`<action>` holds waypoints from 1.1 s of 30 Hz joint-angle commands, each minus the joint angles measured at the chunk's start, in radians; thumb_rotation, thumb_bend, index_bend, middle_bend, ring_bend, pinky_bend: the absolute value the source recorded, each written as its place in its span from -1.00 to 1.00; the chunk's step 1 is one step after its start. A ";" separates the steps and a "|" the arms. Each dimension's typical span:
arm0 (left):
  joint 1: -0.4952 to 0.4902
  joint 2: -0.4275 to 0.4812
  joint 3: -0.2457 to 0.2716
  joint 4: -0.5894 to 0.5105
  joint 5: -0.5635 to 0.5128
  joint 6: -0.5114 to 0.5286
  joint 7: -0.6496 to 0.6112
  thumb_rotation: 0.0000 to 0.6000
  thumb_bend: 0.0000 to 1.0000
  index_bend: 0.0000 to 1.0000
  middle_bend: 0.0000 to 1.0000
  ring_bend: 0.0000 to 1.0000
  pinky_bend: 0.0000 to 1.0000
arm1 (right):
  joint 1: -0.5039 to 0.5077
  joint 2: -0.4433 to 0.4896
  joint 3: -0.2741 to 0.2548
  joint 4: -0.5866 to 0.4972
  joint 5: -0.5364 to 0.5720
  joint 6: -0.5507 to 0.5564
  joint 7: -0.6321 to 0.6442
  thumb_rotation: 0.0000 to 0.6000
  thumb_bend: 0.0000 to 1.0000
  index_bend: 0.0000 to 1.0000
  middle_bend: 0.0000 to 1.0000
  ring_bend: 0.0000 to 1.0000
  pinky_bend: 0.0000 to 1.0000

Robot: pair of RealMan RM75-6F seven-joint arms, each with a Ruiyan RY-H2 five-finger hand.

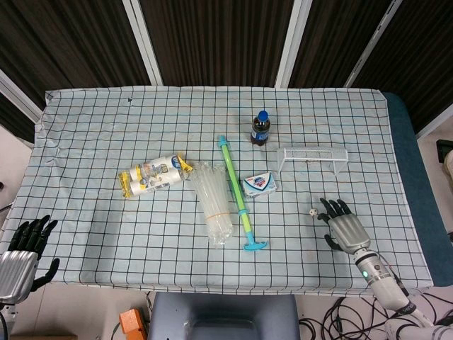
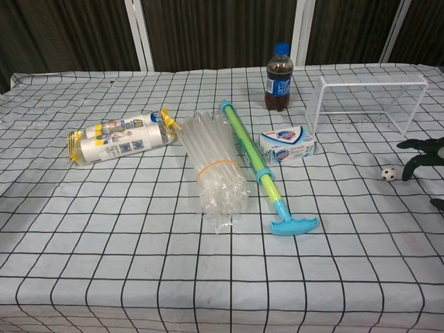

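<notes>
right hand: I'm hovering my right hand (image 1: 345, 228) near the table's right front edge, fingers spread wide, holding nothing
ball: tiny black-and-white toy ball (image 1: 311, 212) is sitting just beside those fingertips, not touched yet
goal: small white wire goal (image 1: 314, 156) is waiting further back
left hand: my left hand (image 1: 25, 248) is hanging off the front-left corner, also spread and holding nothing
progress: I'm guessing barely started, nothing's grabbed
</notes>
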 commanded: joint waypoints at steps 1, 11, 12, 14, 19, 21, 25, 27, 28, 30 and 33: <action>0.001 -0.001 0.001 0.002 0.000 0.000 0.000 1.00 -0.17 -0.87 -1.00 -1.00 -0.94 | -0.001 -0.002 -0.004 0.002 0.001 0.002 -0.003 1.00 0.10 -0.17 -1.00 -1.00 -1.00; 0.002 0.000 0.000 0.003 0.001 0.003 -0.005 1.00 -0.17 -0.87 -1.00 -1.00 -0.94 | 0.006 -0.010 -0.012 0.011 0.007 -0.006 -0.005 1.00 0.10 -0.17 -1.00 -1.00 -1.00; 0.002 0.001 -0.001 0.003 0.001 0.004 -0.006 1.00 -0.17 -0.87 -1.00 -1.00 -0.94 | 0.008 -0.011 -0.012 0.011 0.008 -0.009 -0.007 1.00 0.10 -0.16 -1.00 -1.00 -1.00; 0.001 0.001 -0.002 0.002 0.000 0.002 -0.005 1.00 -0.17 -0.87 -1.00 -1.00 -0.94 | 0.018 -0.015 -0.007 0.012 0.018 -0.022 -0.017 1.00 0.10 -0.16 -1.00 -1.00 -1.00; -0.002 0.000 -0.005 0.001 -0.004 -0.002 -0.004 1.00 -0.17 -0.87 -1.00 -1.00 -0.94 | 0.062 -0.037 0.048 0.022 0.131 -0.094 -0.080 1.00 0.10 -0.93 -1.00 -1.00 -1.00; -0.002 0.001 -0.005 0.001 0.000 0.000 -0.005 1.00 -0.17 -0.87 -1.00 -1.00 -0.94 | 0.065 -0.057 0.079 0.029 0.162 -0.068 -0.092 1.00 0.10 -1.00 -1.00 -1.00 -1.00; 0.002 0.005 -0.006 0.003 0.001 0.009 -0.015 1.00 -0.17 -0.87 -1.00 -1.00 -0.94 | 0.030 -0.079 0.094 0.043 0.065 0.103 -0.004 1.00 0.10 -1.00 -1.00 -1.00 -1.00; 0.003 0.006 -0.005 0.004 0.003 0.012 -0.019 1.00 -0.17 -0.87 -1.00 -1.00 -0.94 | 0.006 -0.091 0.092 0.074 0.001 0.204 0.053 1.00 0.10 -1.00 -1.00 -1.00 -1.00; 0.003 0.006 -0.004 0.004 0.004 0.012 -0.020 1.00 -0.17 -0.87 -1.00 -1.00 -0.94 | -0.007 -0.096 0.091 0.094 -0.030 0.258 0.086 1.00 0.10 -1.00 -1.00 -1.00 -1.00; 0.003 0.006 -0.003 0.005 0.007 0.012 -0.020 1.00 -0.17 -0.87 -1.00 -1.00 -0.94 | -0.022 -0.092 0.090 0.107 -0.052 0.306 0.115 1.00 0.10 -1.00 -1.00 -1.00 -1.00; 0.003 0.003 -0.002 0.004 0.008 0.011 -0.014 1.00 -0.17 -0.87 -1.00 -1.00 -0.94 | -0.046 -0.068 0.089 0.093 -0.073 0.361 0.145 1.00 0.10 -1.00 -1.00 -1.00 -1.00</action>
